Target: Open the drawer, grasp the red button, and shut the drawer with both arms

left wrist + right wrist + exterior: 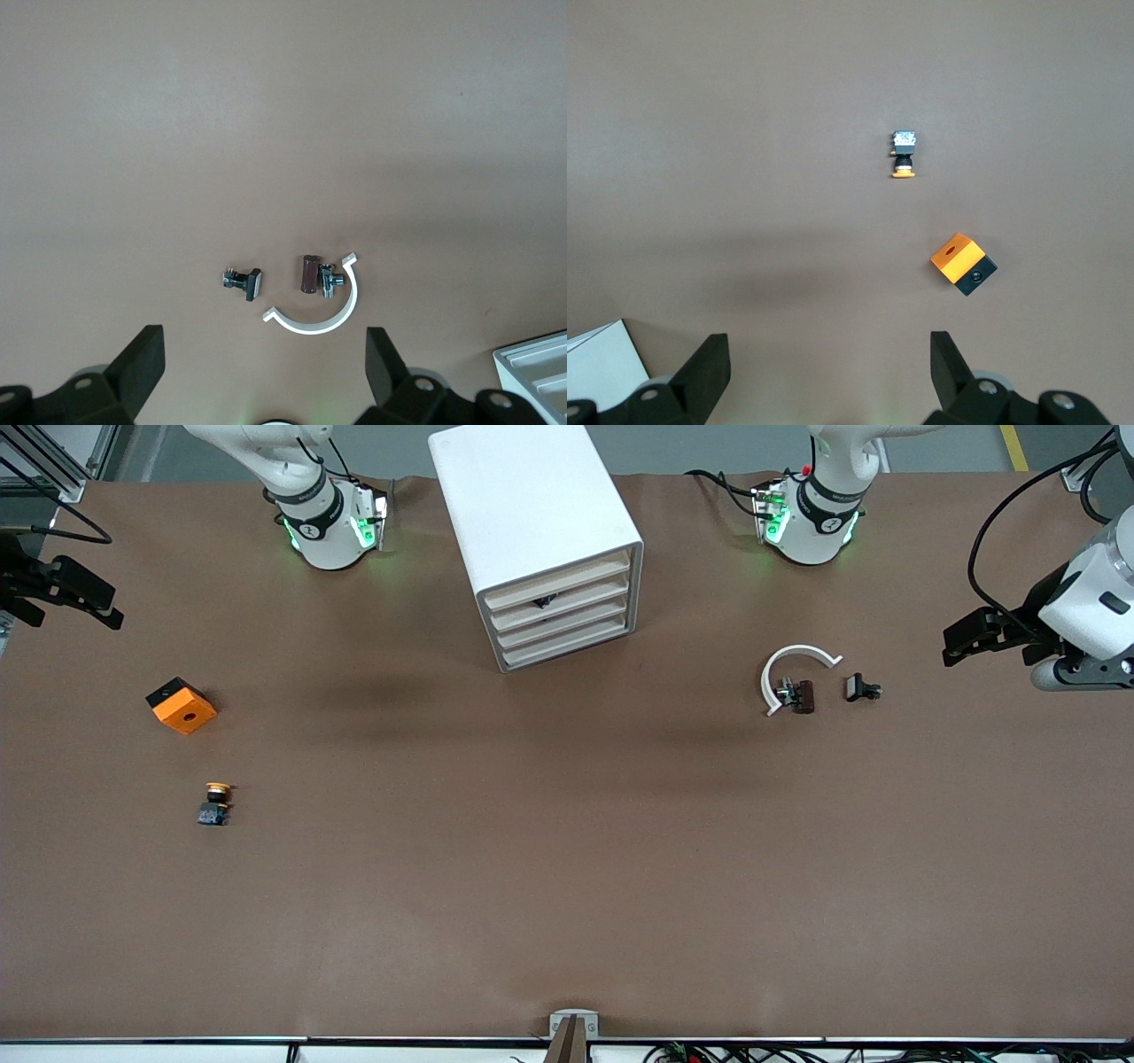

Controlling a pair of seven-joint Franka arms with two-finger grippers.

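Front view, drawer point(560, 605) shut, pale beige front

No words, numbers or brand names can be read; only a small, unreadable round mark shows on the black joint band point(312, 525) of each white arm's base.

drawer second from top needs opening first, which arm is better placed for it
Hedged: the left. The drawer fronts angle toward the left arm's end of the table, and the cabinet shows at the edge of its wrist view. Both tools, left and right, hang open near the table's ends, about equally far off.
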